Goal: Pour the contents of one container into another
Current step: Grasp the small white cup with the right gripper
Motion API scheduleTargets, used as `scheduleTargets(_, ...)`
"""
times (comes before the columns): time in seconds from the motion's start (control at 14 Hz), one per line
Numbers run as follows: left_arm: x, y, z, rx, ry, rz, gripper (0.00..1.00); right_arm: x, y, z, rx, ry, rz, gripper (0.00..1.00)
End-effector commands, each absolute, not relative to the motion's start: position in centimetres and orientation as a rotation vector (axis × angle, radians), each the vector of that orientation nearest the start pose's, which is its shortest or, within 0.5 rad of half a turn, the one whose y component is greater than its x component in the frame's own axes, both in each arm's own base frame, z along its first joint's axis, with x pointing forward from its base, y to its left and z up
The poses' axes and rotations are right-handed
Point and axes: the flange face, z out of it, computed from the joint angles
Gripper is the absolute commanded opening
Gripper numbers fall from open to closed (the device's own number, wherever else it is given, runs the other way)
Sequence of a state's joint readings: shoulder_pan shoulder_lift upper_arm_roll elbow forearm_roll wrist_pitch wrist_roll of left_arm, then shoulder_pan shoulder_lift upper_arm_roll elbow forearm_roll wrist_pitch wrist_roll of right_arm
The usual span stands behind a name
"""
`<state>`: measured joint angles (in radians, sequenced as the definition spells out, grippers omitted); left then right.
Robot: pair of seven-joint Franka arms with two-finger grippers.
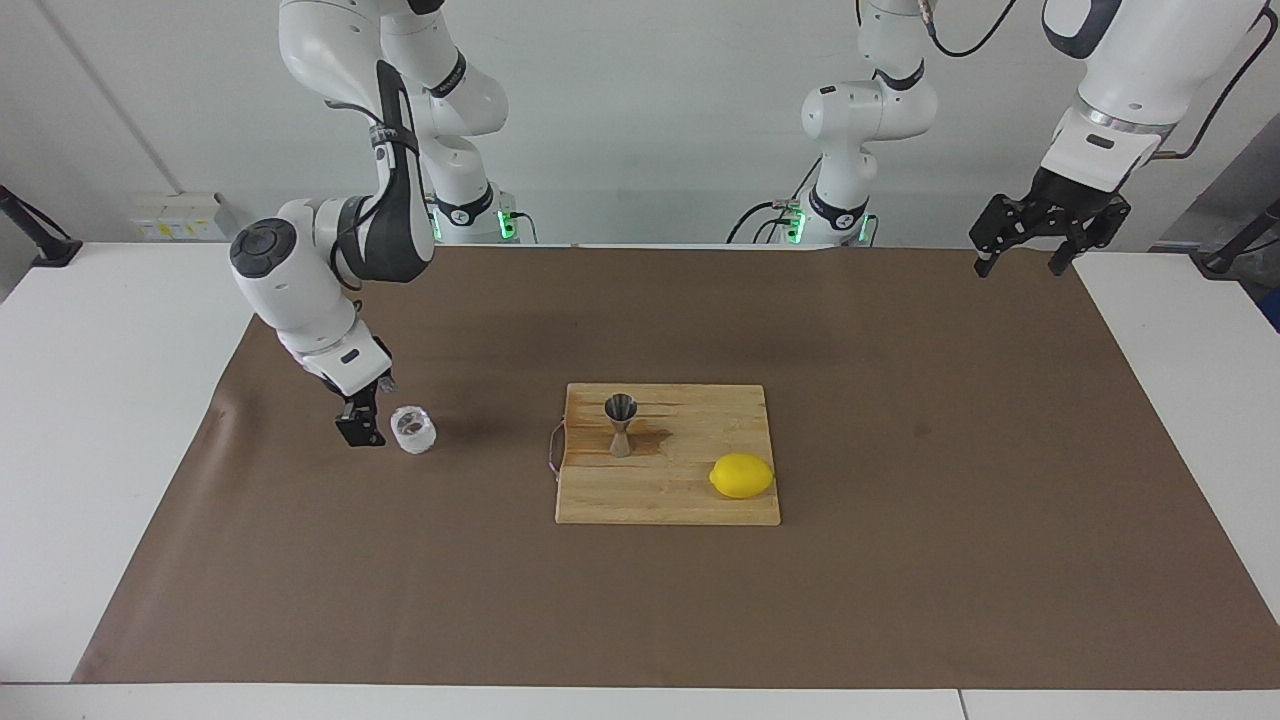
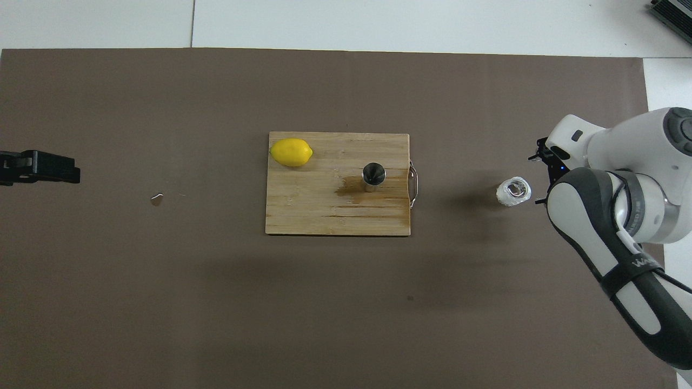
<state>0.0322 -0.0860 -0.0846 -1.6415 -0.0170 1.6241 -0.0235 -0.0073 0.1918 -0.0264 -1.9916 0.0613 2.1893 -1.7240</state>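
Clear cup: upright on the brown mat, toward the right arm's end of the table; on the facing view's clock it sits at about 9 o'clock from the cutting board, well apart from it.
Cup in overhead view: round rim facing up, at 3 o'clock from the board.
Steel jigger: standing upright on the board, near the board's handle edge, beside a dark wet-looking stain in the wood.
Lemon: lying on the board, at about 4 o'clock from the jigger in the facing view, apart from it.
Right pincer: down low just beside the cup, at its 9 o'clock in the facing view; fingers apart, gripping nothing; contact with the cup cannot be told.
Left pincer: raised high over the mat's edge at the left arm's end of the table, fingers spread apart, holding nothing.
Mat mark: a small pale spot toward the left arm's end.
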Motion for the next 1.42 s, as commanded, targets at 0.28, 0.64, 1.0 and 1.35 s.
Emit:
scheduleTargets(0.28, 51.8, -3.7, 65.3, -3.154, 0.063, -0.112, 1.0, 58.6, -2.2, 34.4, 2.076, 2.415, 0.112, 1.0)
scheduleTargets(0.64, 51.4, -4.3, 64.8, -3.158, 0.106, -0.093, 1.0, 58.7, -2.2, 31.0, 2.037, 2.493, 0.232, 1.0)
scheduleTargets(1.0, 50.9, -3.9, 64.3, -3.16, 0.099, -0.079, 1.0, 58.3, -2.5, 29.5, 2.089, 2.492, 0.283, 1.0)
scheduleTargets(1.35, 50.8, -4.0, 64.4, -3.16, 0.082, -0.074, 1.0, 57.9, -3.1, 28.0, 2.129, 2.499, 0.304, 1.0)
